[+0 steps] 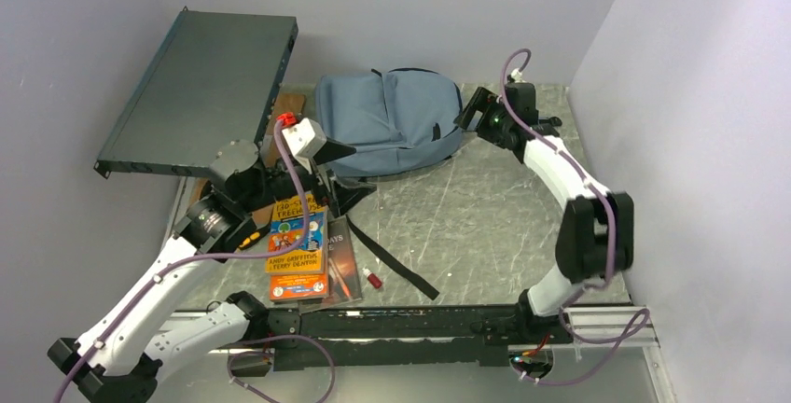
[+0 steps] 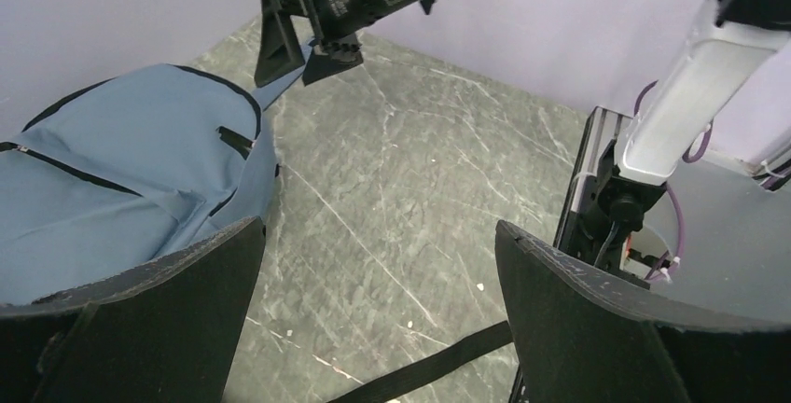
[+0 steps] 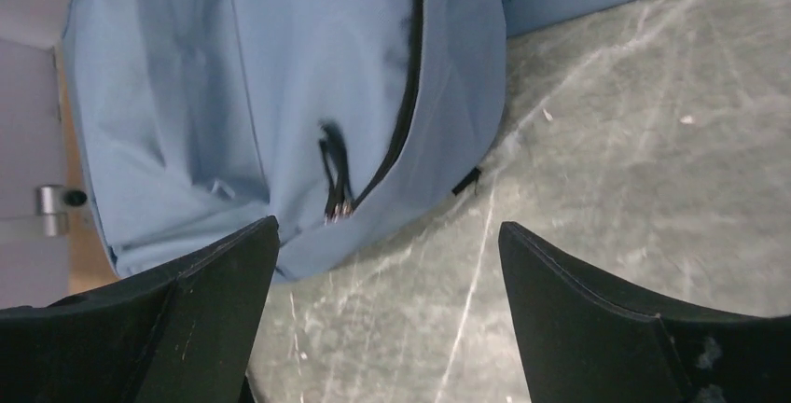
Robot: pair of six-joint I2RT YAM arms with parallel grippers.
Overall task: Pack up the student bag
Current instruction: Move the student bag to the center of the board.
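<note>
The student bag (image 1: 387, 118) lies flat at the back of the table, blue-grey, with its zippers closed. My left gripper (image 1: 343, 179) hangs open and empty just in front of the bag's near left corner. In the left wrist view the gripper (image 2: 378, 226) is over bare table, with the bag (image 2: 121, 179) to its left. My right gripper (image 1: 471, 109) is open and empty at the bag's right edge. In the right wrist view the gripper (image 3: 387, 226) sits just off the bag (image 3: 280, 76), near the dark zipper pulls (image 3: 336, 179).
A black strap (image 1: 396, 258) trails from the bag toward the front and crosses the left wrist view (image 2: 438, 370). Colourful books (image 1: 298, 235), a dark book (image 1: 340, 254) and a small red-capped item (image 1: 371, 279) lie front left. A dark flat panel (image 1: 201, 90) leans at the back left.
</note>
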